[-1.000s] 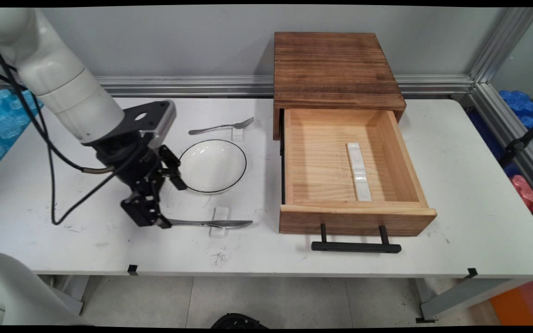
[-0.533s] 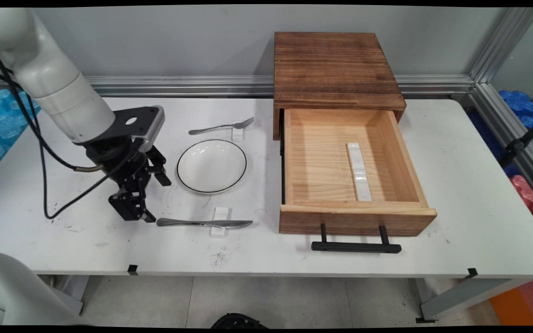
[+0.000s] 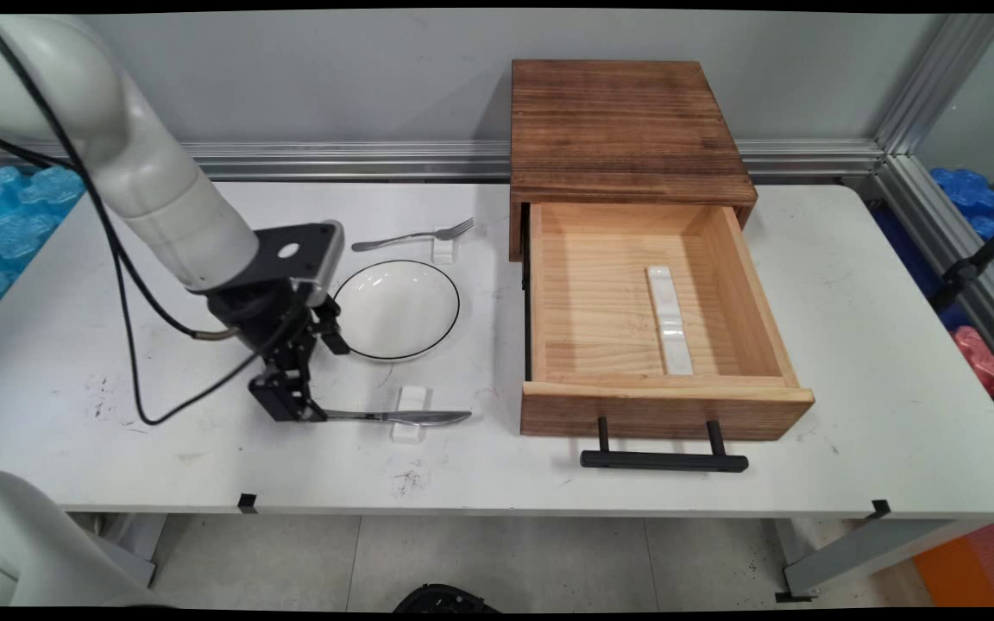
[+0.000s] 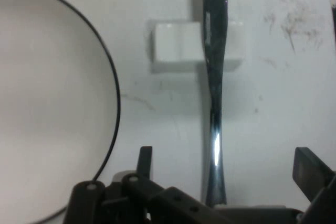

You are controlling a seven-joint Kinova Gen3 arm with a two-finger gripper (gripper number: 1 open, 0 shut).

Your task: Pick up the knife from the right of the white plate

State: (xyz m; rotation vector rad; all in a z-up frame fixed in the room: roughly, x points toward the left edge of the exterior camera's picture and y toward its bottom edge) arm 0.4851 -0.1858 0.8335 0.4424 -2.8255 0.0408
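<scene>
My gripper point(image 3: 311, 379) sits low at left-centre of the frame, fingers spread, knife point(image 3: 398, 417) handle between them in the hand view point(image 4: 215, 150). Plate point(image 3: 395, 309) lies just above and right of it, close to my upper finger point(image 3: 331, 336). White rest point(image 3: 411, 402) under the knife blocks the path rightward along the blade. Open drawer point(image 3: 665, 405) walls off the right-centre. Bare table point(image 3: 74, 431) lies left of and below the gripper; fork point(image 3: 412, 235) lies above the plate.
</scene>
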